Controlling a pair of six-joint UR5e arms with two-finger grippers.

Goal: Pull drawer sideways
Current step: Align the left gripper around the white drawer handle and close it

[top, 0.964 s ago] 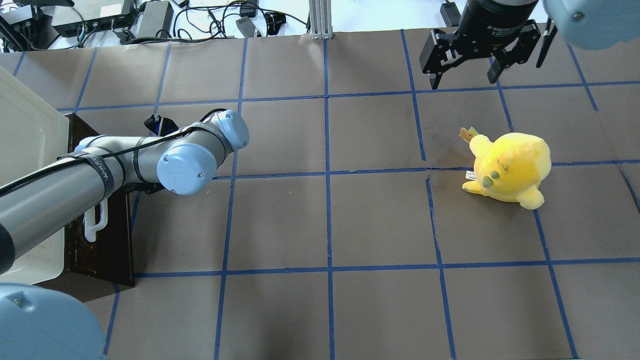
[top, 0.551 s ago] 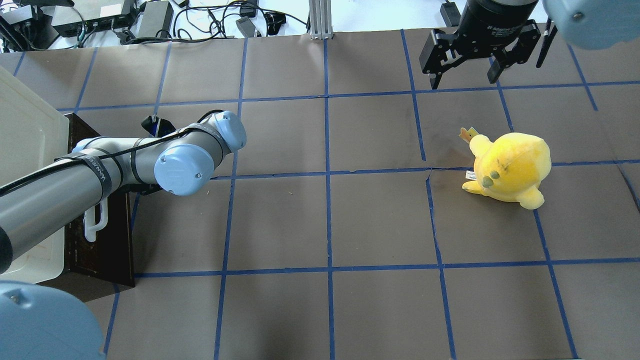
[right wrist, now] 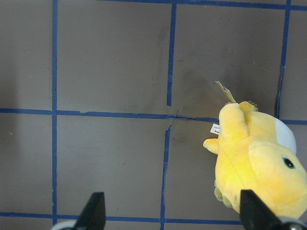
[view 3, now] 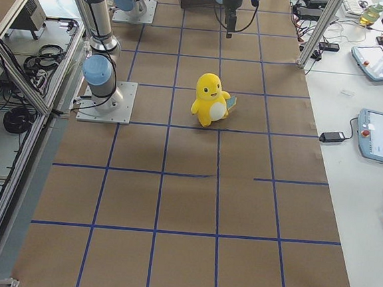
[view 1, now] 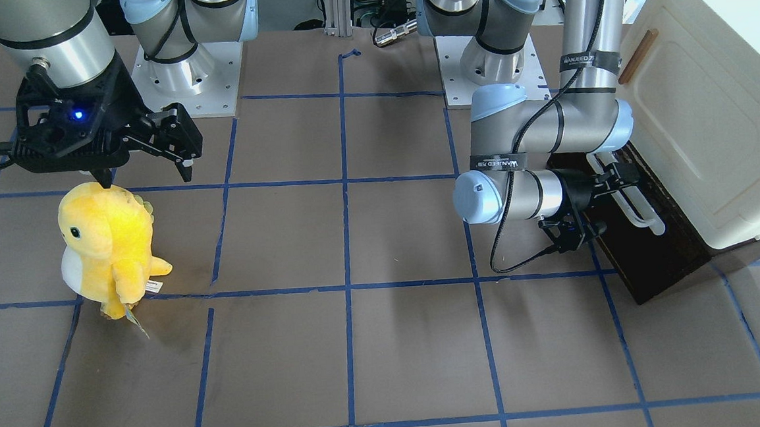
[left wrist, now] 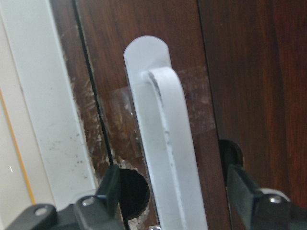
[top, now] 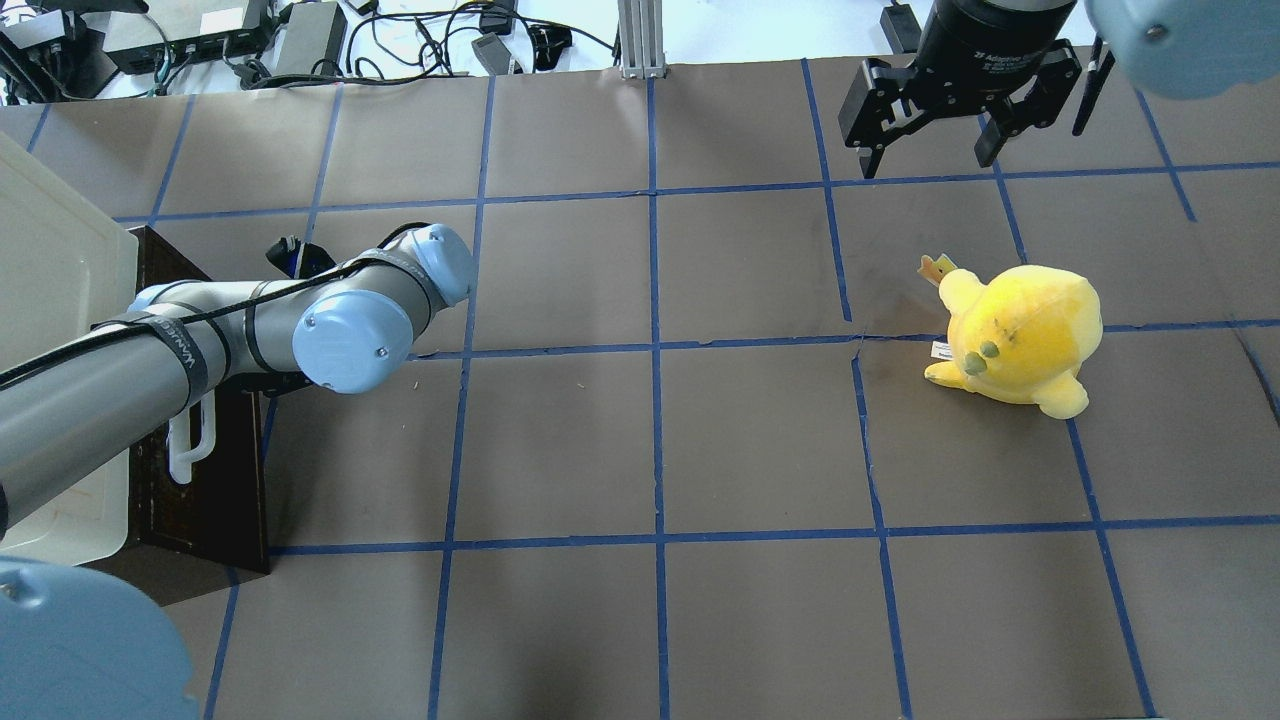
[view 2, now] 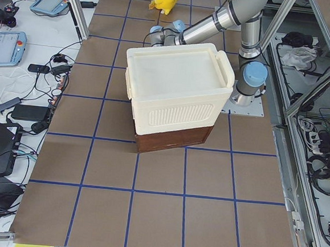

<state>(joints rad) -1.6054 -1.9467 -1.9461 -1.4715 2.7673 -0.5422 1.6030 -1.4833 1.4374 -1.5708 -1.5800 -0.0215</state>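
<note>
Moved: L arm [top: 350,335] wrist end sits closer to handle [top: 190,445] than 1 s ago, having drifted toward cabinet [top: 50,270]. R arm and plush [top: 1020,335] same as before.
Drawer: drawer [view 1: 660,256] sits at cabinet base, dark front carrying the handle and facing table middle. Looks pushed in; no inner floor shows.
Handle axis: white bar runs along drawer front. In L wrist view it goes bottom-to-top thru the finger gap, rounded end past the fingertips.
Handle vs gripper: handle is dead ahead of L gripper [left wrist: 173,179], btwn its fingers, long axis across the closing direction.
L gripper: jaws spread wide, one finger each side of handle, clear gap both sides. No contact seen, holds nothing.
Nearer arm: L, right at handle. R gripper [top: 930,160] is well apart from handle, far across table.
R gripper: fingers apart, empty, hanging over table near plush.
Next (judgement): pinch the bar first, then pull away from cabinet, perpendicular to handle, toward plush side.
Risk (judgement): grip near bar's end could slip off or skew the drawer.
</note>
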